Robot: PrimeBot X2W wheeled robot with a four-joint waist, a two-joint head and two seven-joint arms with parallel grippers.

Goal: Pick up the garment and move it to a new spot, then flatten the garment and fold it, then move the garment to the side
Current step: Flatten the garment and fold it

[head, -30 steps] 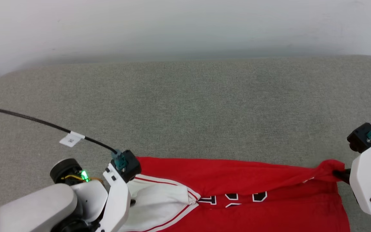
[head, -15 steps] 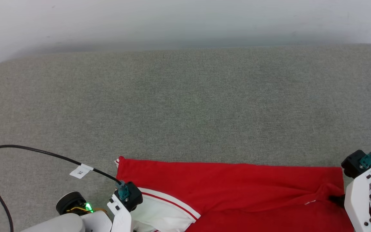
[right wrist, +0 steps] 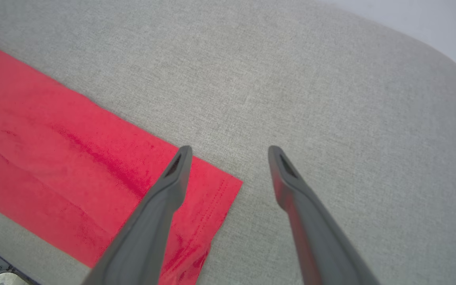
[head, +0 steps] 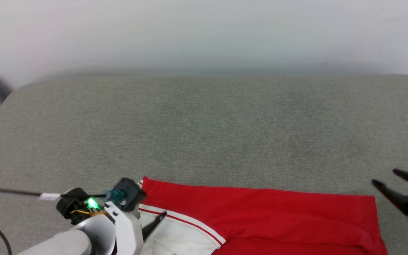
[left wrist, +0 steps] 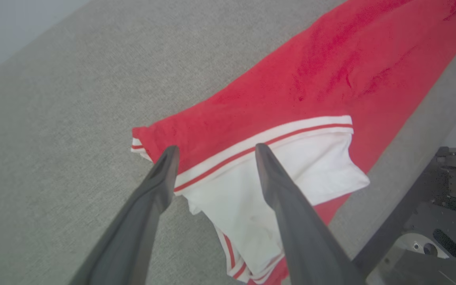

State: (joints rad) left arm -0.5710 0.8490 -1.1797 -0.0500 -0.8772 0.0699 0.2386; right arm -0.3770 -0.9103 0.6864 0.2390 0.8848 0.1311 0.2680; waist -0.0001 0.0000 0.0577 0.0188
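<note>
Change: both claws were pinched shut a second ago, the left at the white sleeve and the right at the garment's far right corner, and now stand wide apart. The bunched far right corner has dropped and lies flat. The head camera has shifted too.
Garment [head: 260,209]: red, lying on the near part of the grey cloth-covered desk [head: 204,134]. Its far edge runs straight from left to right, with soft creases along the length.
Sleeve [left wrist: 291,170]: white with red-striped trim, at the garment's left end, lying loose on top of the red cloth.
Left claw [left wrist: 216,149]: fingers spread wide with nothing between them, poised over the seam where the sleeve meets the red, just near of the far left corner.
Right claw [right wrist: 230,150]: fingers spread wide and holding nothing. One finger is over the garment's far right corner, the other over bare desk to its right. Whether it touches the cloth I cannot tell.
Left arm: a green light [head: 91,203] glows at the wrist, and a black cable [head: 9,192] runs off to the left.
Far side: bare desk, then a pale wall [head: 204,32].
</note>
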